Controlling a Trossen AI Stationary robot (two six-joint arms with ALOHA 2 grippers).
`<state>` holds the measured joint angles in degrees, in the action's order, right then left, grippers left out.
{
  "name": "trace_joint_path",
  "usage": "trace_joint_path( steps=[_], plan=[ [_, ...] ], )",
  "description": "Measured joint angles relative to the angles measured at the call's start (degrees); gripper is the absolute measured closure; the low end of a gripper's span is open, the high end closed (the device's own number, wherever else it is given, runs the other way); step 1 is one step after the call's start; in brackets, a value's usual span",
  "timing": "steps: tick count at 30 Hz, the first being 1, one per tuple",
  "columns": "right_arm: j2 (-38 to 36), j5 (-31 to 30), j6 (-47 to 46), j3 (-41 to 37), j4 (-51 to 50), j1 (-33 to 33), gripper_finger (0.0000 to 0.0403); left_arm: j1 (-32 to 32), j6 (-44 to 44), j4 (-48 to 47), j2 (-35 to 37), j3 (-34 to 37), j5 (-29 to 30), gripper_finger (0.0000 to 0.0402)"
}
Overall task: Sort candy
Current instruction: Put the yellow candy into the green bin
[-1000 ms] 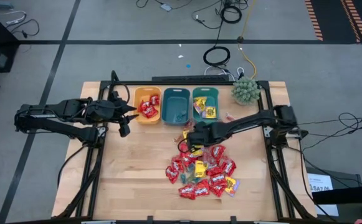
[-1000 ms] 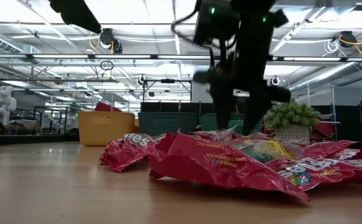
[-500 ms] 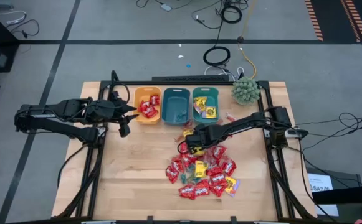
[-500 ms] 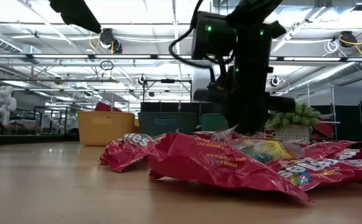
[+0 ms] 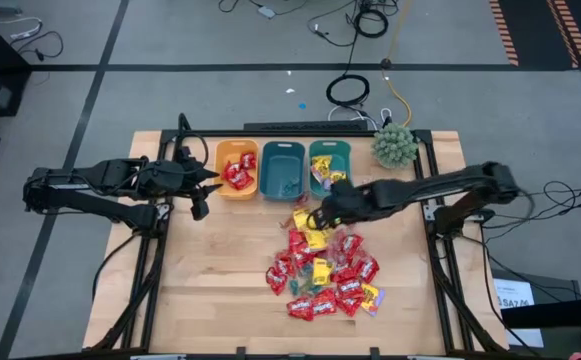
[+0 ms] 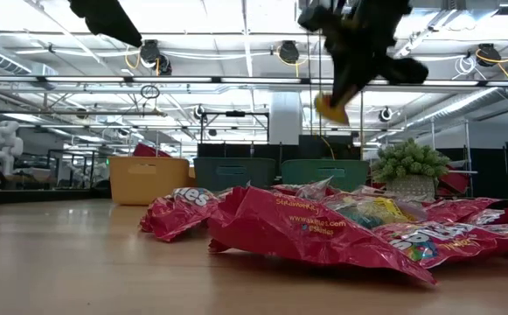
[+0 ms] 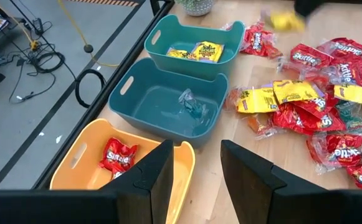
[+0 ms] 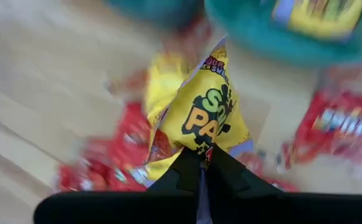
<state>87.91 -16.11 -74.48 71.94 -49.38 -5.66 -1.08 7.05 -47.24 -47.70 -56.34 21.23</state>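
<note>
A heap of candy [image 5: 325,272], mostly red and yellow packets, lies on the wooden table [image 5: 210,280] right of centre. My right gripper [image 5: 321,213] hangs above the heap's far end, shut on a yellow packet [image 8: 202,112], which the low view shows in the air as the yellow packet [image 6: 330,107]. My left gripper [image 7: 207,171] waits open over the table's left side, beside the orange bin [image 5: 236,168], with nothing between its fingers. My right gripper pinches the yellow packet by one end [image 8: 200,147] between its two fingers. The fingers slant steeply downward, coming from the table's right side. The packet hangs below the fingertips [image 6: 341,83], lifted clear of the heap.
Three bins stand in a row at the far edge: the orange bin with red packets, a dark teal bin [image 5: 283,168] with small clear pieces, and a green-teal bin [image 5: 330,165] with yellow packets. A spiky green plant [image 5: 395,146] stands at the far right corner.
My right gripper sank onto the heap, shut on a yellow packet and then rose well above the table, tipping a little. The packet has come off the heap and now hangs in the air.
</note>
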Motion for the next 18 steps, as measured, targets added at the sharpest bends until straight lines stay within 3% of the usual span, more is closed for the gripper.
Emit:
trace_joint_path(
  steps=[3,6,13,18],
  plan=[
    [-4.6,-7.01,1.2,0.05,0.47,2.33,0.04,-0.02,-0.02,0.0,0.0,0.0,0.0,0.0257],
    [-7.26,-8.97,4.91,0.07,3.02,6.69,0.0401,-0.01,0.0,0.01,0.0,0.0,0.0,0.0257],
    [-6.19,-6.42,18.2,0.09,7.27,17.78,0.0399,-0.02,-0.02,0.02,0.0,0.0,0.02,0.0257],
    [-3.83,0.14,22.69,0.09,5.9,23.97,0.0361,-0.02,-0.02,0.02,0.0,0.0,0.02,0.0257]
  ],
)
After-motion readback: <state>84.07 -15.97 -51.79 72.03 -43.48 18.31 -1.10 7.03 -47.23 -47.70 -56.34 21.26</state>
